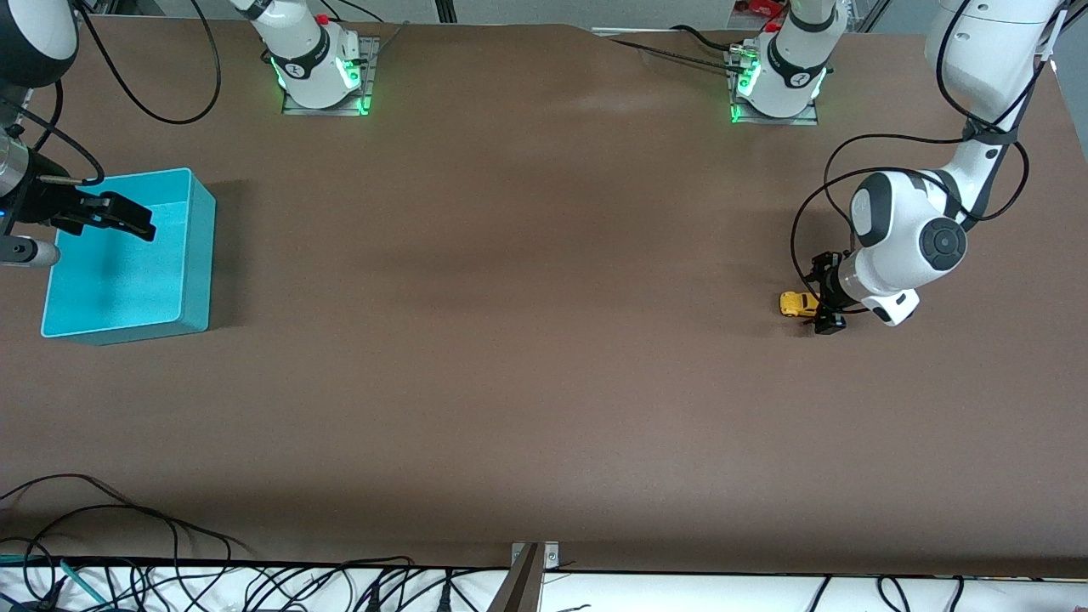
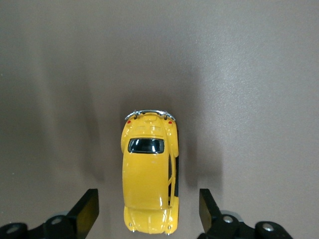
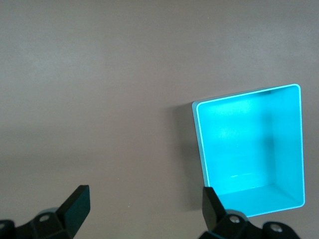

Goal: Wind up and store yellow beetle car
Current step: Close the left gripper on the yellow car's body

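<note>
Your left gripper (image 2: 148,209) was spread wide and low at the table (image 1: 527,340), its fingers (image 2: 87,209) straddling one end of the yellow beetle car (image 2: 149,179). The car sat on its wheels near the left arm's end, its long axis running straight out between the fingers, so I'd judge a simple closing would catch its flanks. Your right gripper (image 1: 119,217) waited, hanging with its fingers wide over the empty teal box (image 1: 191,255) at the right arm's end, well apart from the car.

One yellow beetle car (image 1: 799,303), one teal box (image 1: 127,255), two claws: left claw (image 1: 826,293), right claw (image 1: 119,217).
</note>
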### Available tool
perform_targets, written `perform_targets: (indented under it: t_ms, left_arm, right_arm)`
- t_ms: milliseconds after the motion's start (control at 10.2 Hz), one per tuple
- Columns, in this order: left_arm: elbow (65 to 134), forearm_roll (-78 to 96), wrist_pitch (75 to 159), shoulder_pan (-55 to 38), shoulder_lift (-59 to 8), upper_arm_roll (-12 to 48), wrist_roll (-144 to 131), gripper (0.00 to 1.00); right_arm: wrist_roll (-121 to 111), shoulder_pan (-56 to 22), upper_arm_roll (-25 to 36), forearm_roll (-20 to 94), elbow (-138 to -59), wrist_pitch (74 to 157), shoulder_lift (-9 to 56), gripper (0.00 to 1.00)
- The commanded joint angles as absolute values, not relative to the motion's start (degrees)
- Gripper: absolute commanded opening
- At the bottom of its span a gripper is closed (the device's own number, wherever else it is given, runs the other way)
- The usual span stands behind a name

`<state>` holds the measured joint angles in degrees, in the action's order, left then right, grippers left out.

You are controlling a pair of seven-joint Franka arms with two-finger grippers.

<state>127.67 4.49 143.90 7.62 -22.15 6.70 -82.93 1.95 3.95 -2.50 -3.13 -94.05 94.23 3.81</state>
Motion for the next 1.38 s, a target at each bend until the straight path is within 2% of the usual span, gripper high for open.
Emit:
perform_targets:
  t_ms: [0, 197, 393, 885, 1278]
  left_arm:
    - [128.14, 2.64, 144.76, 7.47, -22.06, 6.50, -84.29, 0.66]
    - [128.14, 2.64, 144.58, 7.47, -21.97, 6.50, -84.29, 0.38]
    - [128.14, 2.64, 144.41, 7.47, -21.89, 6.50, -84.29, 0.00]
    - [126.30, 2.72, 142.03, 0.19, -20.74, 6.85, -96.49, 0.00]
    - [125.34, 2.90, 142.91, -1.58, -23.90, 7.21, -98.70, 0.00]
  right_arm:
    - [2.64, 3.69, -2.55, -4.22, -94.22, 94.31, 3.52, 1.00]
    - [2.72, 3.69, -2.55, -4.22, -94.22, 94.31, 3.52, 1.00]
    - [2.64, 3.69, -2.55, -4.22, -94.22, 94.39, 3.52, 1.00]
    - [2.72, 3.60, -2.55, -4.22, -94.22, 94.31, 3.52, 1.00]
    - [2.72, 3.60, -2.55, -4.22, -94.22, 94.31, 3.52, 1.00]
